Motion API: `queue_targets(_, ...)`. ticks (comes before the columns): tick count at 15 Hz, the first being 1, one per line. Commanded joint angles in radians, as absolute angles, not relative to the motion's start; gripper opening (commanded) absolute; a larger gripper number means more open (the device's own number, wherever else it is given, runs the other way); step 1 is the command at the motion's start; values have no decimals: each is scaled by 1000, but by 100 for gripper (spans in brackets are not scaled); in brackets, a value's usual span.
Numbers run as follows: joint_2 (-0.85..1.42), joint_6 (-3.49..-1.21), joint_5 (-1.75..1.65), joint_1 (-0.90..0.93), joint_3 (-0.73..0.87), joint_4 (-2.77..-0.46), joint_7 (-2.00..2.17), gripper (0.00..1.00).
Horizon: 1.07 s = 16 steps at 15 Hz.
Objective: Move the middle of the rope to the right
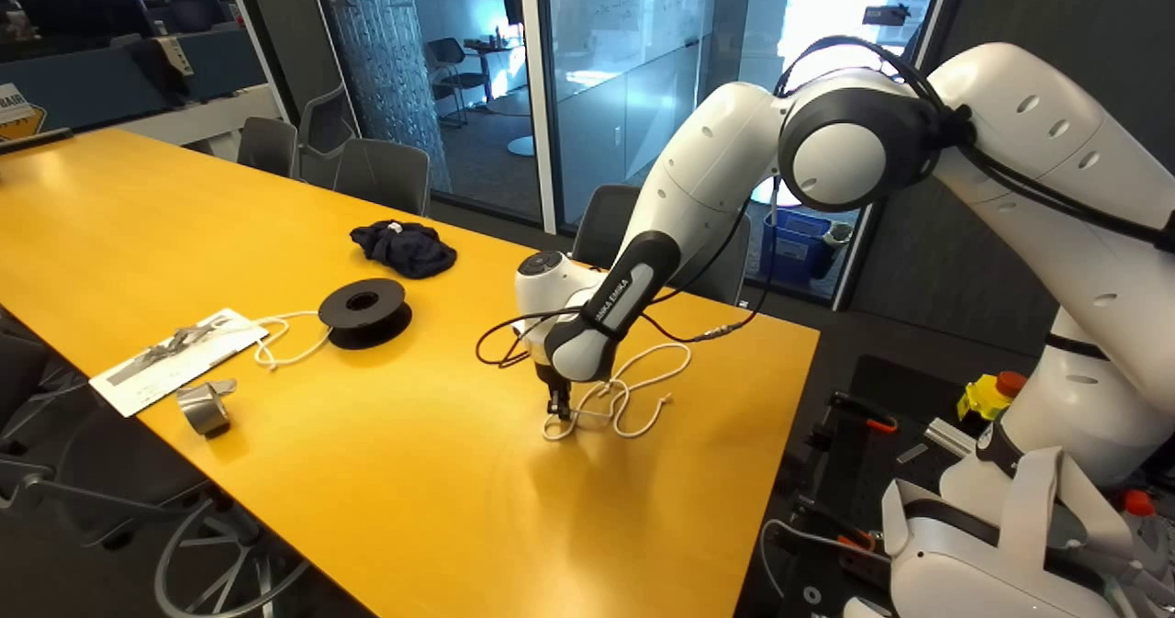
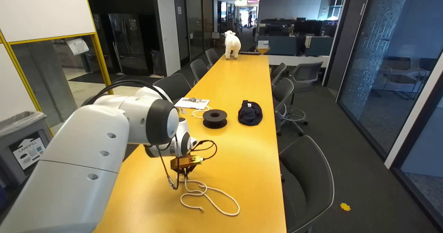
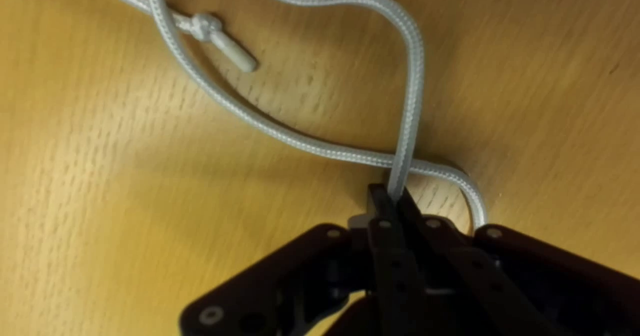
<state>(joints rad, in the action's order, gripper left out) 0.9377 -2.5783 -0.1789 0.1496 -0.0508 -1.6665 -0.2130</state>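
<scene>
The rope (image 1: pixel 632 435) is a thin cream cord lying in loose loops on the yellow table (image 1: pixel 587 526), and it also shows in an exterior view (image 2: pixel 230 214). In the wrist view the rope (image 3: pixel 415 71) runs down between my fingertips and crosses over another stretch of itself just ahead of them. A knotted end lies at the upper left there. My gripper (image 3: pixel 393 196) is shut on the rope, low over the table, at one side of the loops. It also shows in both exterior views (image 1: pixel 558 412) (image 2: pixel 186 174). The pinched part of the rope is hidden between the fingers.
A black spool (image 1: pixel 367 331) stands farther along the table, with another cream cord beside it. A dark cloth (image 1: pixel 404 249), a white card (image 1: pixel 138 390) with grey pieces and a tape roll (image 1: pixel 204 410) lie near it. Chairs (image 2: pixel 308 181) line the table's sides.
</scene>
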Motion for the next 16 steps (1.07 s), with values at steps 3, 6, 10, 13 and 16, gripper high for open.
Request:
queue_targets(3,703,-2408,-213,188,-10,-1777,-120,1)
queue_targets(6,570,-2318,-252,222,9,-1825,-40,1)
queue_targets(10,379,-2216,-330,271,22,-1885,156,1)
queue_targets(13,246,-2116,-354,282,-2,-1897,286,1)
queue_targets(16,135,-1985,-339,285,-49,-1865,354,1)
